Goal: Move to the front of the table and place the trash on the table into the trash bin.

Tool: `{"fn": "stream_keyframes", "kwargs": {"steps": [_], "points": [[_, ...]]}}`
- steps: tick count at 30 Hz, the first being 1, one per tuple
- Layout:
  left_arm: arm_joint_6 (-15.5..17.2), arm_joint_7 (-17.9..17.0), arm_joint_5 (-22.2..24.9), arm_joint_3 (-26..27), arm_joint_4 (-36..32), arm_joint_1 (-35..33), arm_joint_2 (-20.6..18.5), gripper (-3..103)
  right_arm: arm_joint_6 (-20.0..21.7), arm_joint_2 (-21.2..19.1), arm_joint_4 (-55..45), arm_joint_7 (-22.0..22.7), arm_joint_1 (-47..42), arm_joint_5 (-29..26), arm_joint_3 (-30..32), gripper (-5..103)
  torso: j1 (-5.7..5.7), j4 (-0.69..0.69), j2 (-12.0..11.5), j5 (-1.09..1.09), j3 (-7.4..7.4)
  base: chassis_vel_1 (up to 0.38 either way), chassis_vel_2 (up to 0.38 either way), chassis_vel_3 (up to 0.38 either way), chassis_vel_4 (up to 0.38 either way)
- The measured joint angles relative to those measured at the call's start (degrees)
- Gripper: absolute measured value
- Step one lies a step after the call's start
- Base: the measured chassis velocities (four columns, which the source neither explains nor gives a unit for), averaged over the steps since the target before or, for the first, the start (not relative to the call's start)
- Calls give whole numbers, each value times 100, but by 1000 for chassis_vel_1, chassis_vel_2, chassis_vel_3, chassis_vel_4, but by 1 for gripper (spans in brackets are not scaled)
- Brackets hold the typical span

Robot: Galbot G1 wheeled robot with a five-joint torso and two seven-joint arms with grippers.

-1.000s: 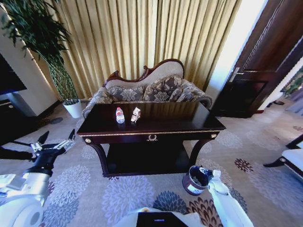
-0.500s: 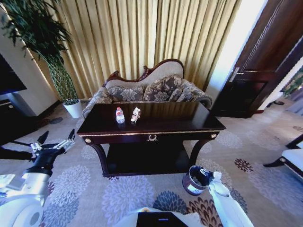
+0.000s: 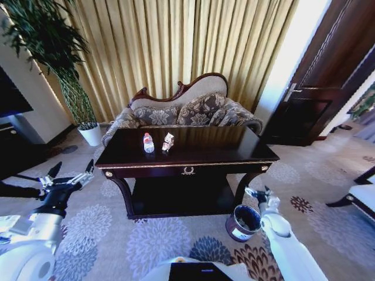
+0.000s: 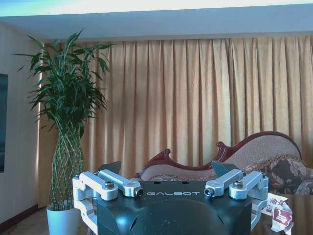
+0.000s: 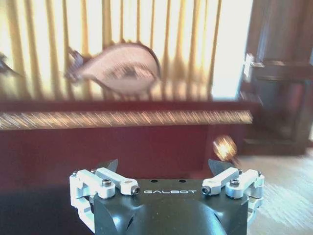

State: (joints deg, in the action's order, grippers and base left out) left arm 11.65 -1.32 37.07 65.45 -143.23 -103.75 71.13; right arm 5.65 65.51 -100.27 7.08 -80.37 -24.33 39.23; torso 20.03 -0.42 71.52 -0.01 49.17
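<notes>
Standing upright on the table (image 3: pixel 234 153) – bottle (image 3: pixel 148 143) beside crushed carton (image 3: pixel 168 142), trash bin (image 3: pixel 242 222) on carpet by its right leg, right gripper (image 3: pixel 257 193) just above, fingers spread, left gripper (image 3: pixel 67 174) low at left – spread wide, empty.

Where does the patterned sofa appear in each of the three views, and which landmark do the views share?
Head view: the sofa stands at upper centre, behind the table.
Left wrist view: its carved backrest rises before the curtain, beyond the crushed carton.
Right wrist view: the backrest rises above the table's gold-trimmed front edge.
Shared landmark: the gold curtain hangs behind the sofa in all three.
</notes>
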Motion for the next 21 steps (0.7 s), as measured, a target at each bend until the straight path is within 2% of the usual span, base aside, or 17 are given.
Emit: {"fn": "stream_keyframes", "kwargs": {"steps": [10, 16, 21], "points": [[1, 2, -1, -15, 0, -16, 37, 100, 391, 218, -2495, -3, -1426, -183, -82, 100, 0, -1, 1, 0, 0, 0, 0, 0, 0], [0, 3, -2, -10, 0, -19, 54, 100, 511, 381, -3628, 61, -1768, -205, -133, 100, 0, 0, 1, -1, 0, 0, 0, 0, 0], [-5, 16, -2, -10, 0, -36, 86, 100, 642, 443, -4180, 152, -1781, -213, -144, 100, 0, 0, 1, 0, 0, 0, 0, 0, 0]]}}
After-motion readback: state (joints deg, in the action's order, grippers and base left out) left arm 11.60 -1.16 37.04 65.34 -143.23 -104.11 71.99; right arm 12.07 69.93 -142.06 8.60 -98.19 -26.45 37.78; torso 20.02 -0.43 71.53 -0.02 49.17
